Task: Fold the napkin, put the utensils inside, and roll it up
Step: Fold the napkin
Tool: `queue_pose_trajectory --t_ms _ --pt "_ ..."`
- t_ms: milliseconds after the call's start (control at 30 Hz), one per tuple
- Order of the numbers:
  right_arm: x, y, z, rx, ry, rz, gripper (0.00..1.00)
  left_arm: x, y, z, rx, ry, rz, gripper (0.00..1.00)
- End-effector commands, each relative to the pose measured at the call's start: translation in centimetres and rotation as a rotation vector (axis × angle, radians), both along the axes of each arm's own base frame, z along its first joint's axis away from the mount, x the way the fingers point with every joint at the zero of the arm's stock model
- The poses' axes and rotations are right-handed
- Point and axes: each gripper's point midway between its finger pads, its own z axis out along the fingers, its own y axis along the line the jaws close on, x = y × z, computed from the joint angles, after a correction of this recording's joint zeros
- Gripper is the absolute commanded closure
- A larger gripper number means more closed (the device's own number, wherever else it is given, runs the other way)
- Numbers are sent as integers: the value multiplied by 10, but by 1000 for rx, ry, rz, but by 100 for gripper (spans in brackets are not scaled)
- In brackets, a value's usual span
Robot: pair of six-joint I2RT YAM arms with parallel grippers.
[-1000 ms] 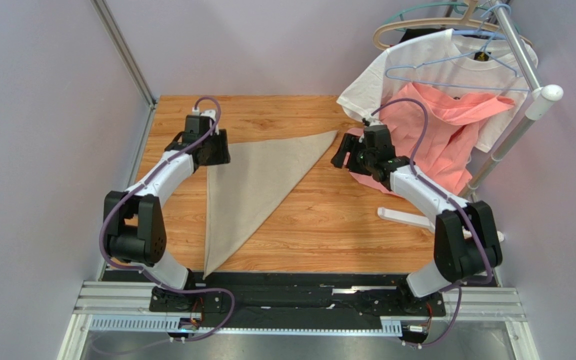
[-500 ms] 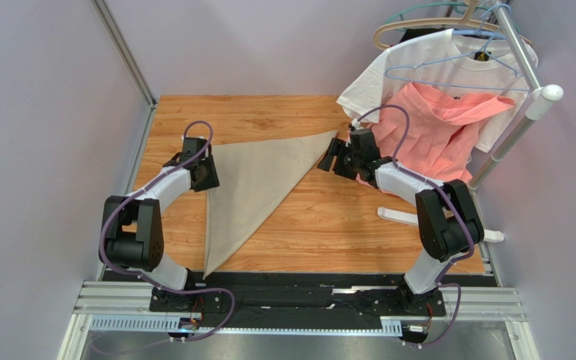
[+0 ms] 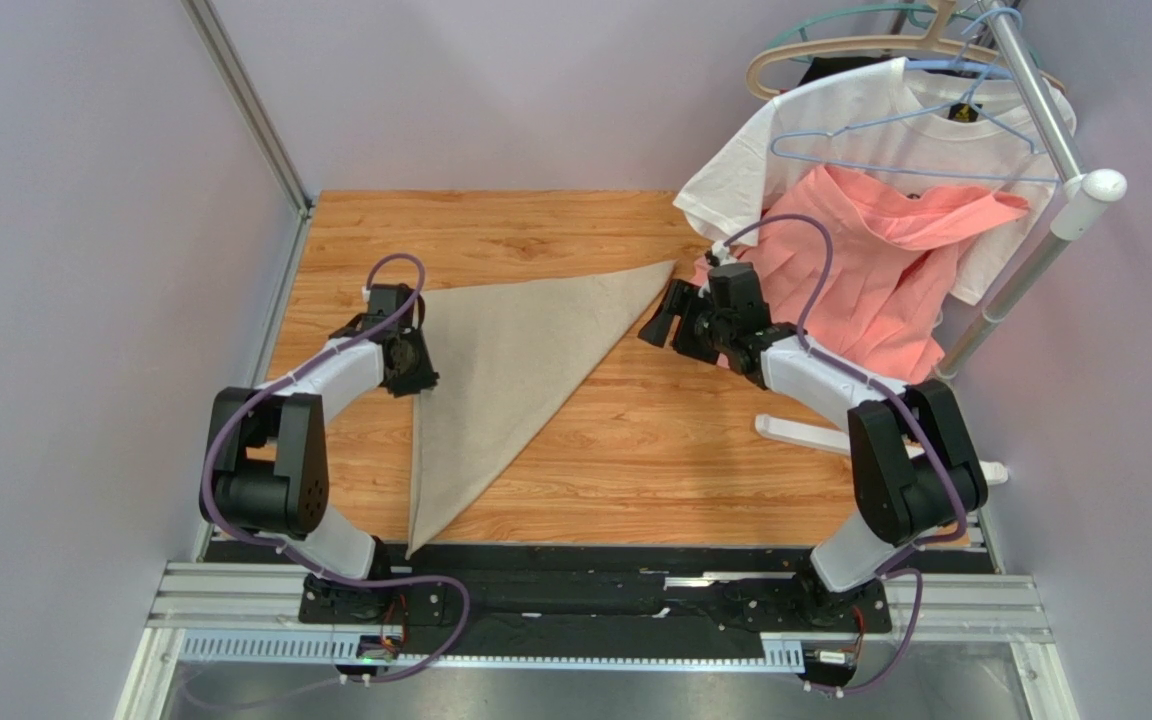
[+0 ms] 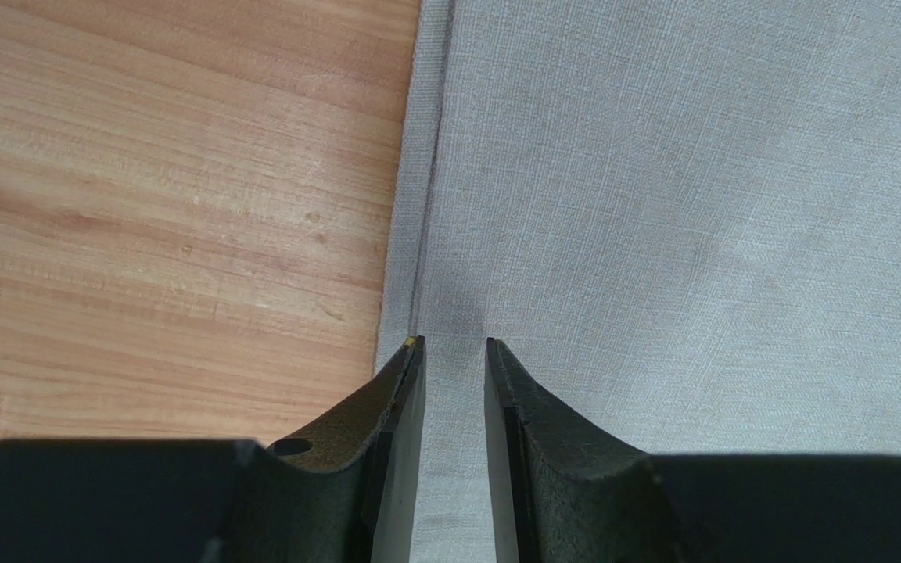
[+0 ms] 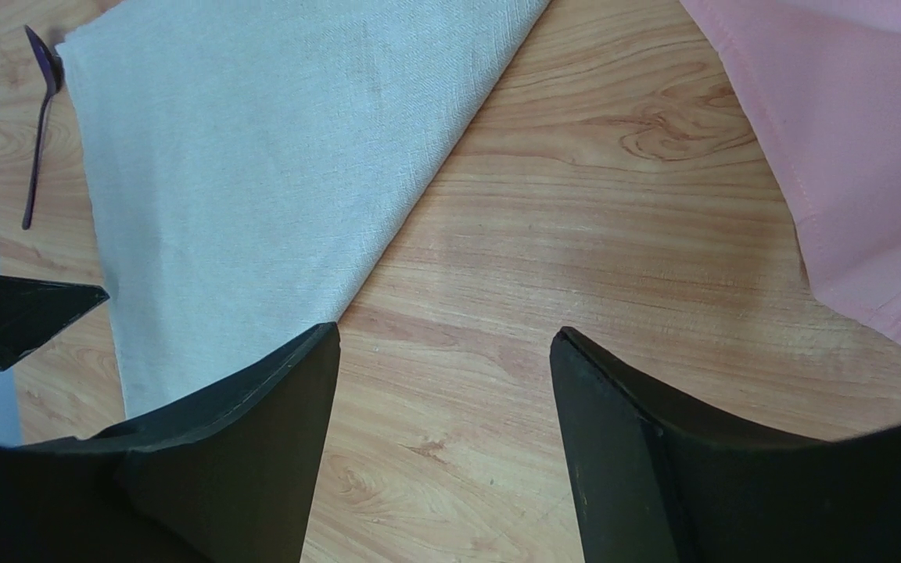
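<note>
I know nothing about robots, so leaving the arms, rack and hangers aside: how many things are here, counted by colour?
Beige: 1, the folded napkin
White: 1, the T-shirt
Salmon-pink: 1, the garment
Dark purple: 1, the spoon
Black: 1, the garment behind the T-shirt
Total: 5

A robotics lab booth is shown: a wooden worktop [image 3: 642,450] is enclosed by plain lilac walls [image 3: 71,225], and two robot arms [image 3: 279,450] are bolted to a metal rail [image 3: 229,600] at its edge.
</note>
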Motion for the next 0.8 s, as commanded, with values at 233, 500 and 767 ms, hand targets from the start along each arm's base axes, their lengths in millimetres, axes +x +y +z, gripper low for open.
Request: queue_pose_trajectory --t_ms 233,500,767 --pt "-3 -5 44 20 -110 -13 29 -7 6 -11 9 48 68 68" --pt "-10 -9 56 20 -134 -16 29 -9 6 -13 9 56 73 71" --pt "-17 -14 70 24 -162 -24 29 -13 8 -16 25 101 59 73"
